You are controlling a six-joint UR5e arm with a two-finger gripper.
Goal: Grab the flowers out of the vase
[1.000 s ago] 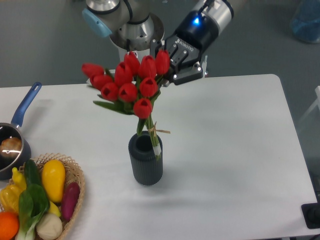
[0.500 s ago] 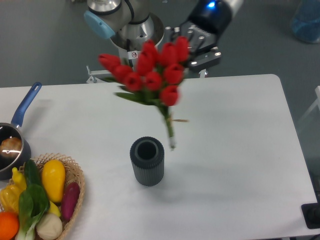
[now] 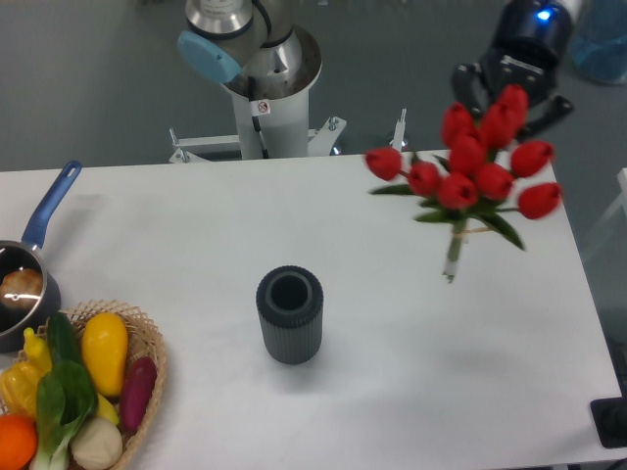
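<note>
Where stems stood in the ribbed grey vase [image 3: 290,314] a second ago, now empty mouth. Red tulip bunch [image 3: 470,174] swung right, well clear, hanging above white worktop [image 3: 392,323]. Tool [image 3: 511,90] pinching bunch from behind. Extraction looks done.

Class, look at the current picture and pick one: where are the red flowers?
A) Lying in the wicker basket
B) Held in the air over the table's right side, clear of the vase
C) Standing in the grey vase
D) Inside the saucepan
B: the flowers hang from the end effector, stem ends in the air, while the vase stands empty mid-table.
</note>
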